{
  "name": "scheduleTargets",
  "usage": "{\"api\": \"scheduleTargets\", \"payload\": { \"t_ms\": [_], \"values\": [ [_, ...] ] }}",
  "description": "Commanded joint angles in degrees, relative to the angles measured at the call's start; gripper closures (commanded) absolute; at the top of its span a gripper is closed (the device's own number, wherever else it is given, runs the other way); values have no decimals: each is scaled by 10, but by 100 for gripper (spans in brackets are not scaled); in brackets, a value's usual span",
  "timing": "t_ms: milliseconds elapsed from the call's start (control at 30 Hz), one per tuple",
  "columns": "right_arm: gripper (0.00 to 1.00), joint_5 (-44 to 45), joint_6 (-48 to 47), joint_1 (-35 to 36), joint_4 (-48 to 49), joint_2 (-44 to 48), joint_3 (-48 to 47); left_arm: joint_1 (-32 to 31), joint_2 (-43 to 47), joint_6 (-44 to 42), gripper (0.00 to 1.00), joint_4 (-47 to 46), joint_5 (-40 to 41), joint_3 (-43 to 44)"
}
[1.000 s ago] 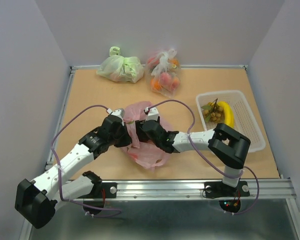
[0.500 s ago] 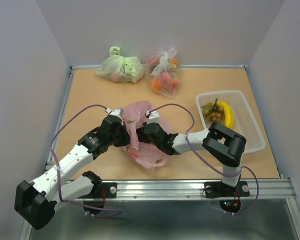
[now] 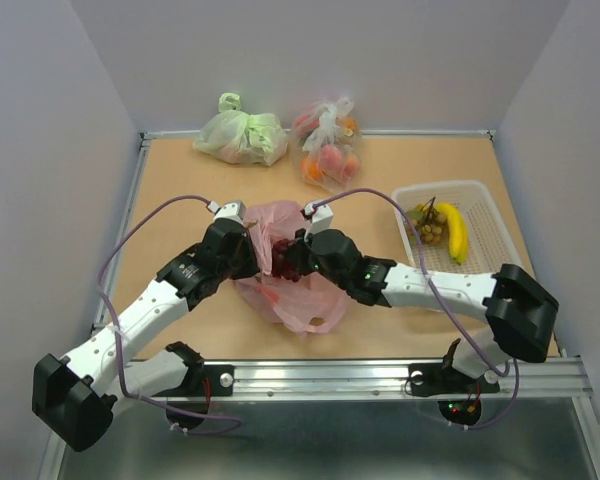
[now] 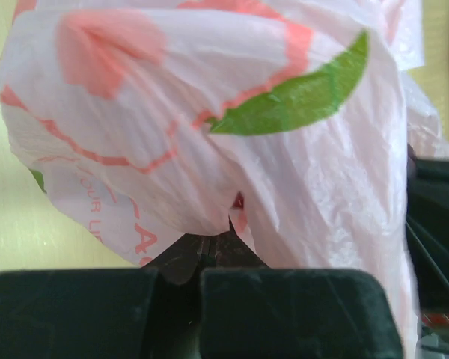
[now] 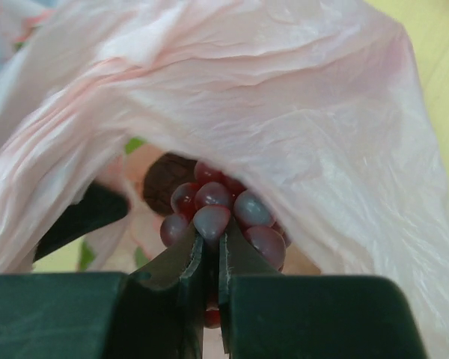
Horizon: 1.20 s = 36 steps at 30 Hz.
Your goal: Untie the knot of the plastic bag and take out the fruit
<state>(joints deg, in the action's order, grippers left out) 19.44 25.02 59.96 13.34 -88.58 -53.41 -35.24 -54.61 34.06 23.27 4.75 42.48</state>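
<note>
While the plastic bag lies crumpled near the middle of the bench, a little toward the near edge, its mouth gapes upward between the two arms. In that opening sits the dark grape bunch, red-purple and glossy in the right wrist view, with pink film arching over it. The right pincer reaches in from the right. Its fingers are drawn almost together, with only a thin slit between them, and the tips nip the bunch at its near side. The left pincer comes in from the left and is clamped tight on a fold of the bag's printed wall.

The bag's near end lies close to the metal rail along the bench's near edge. Left of the bag the left arm lies across the bench, and only a narrow bare band runs between the bag and two others near the far edge. On the right a strip separates the bag from a white basket standing by the right wall. In the basket's far half lie a banana and, just left of it, green grapes.

Along the far wall rest a tied pale green bag and, just to its right, a clear bag of orange-red fruit. Both are only a little apart from the pink one.
</note>
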Motion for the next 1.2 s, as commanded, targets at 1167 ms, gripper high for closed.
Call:
{"api": "scheduleTargets", "payload": {
  "t_ms": [1167],
  "values": [
    [99,197,-124,-260,-416,278,-189,7,-45,-11,100,-73,19,8]
  ]
}}
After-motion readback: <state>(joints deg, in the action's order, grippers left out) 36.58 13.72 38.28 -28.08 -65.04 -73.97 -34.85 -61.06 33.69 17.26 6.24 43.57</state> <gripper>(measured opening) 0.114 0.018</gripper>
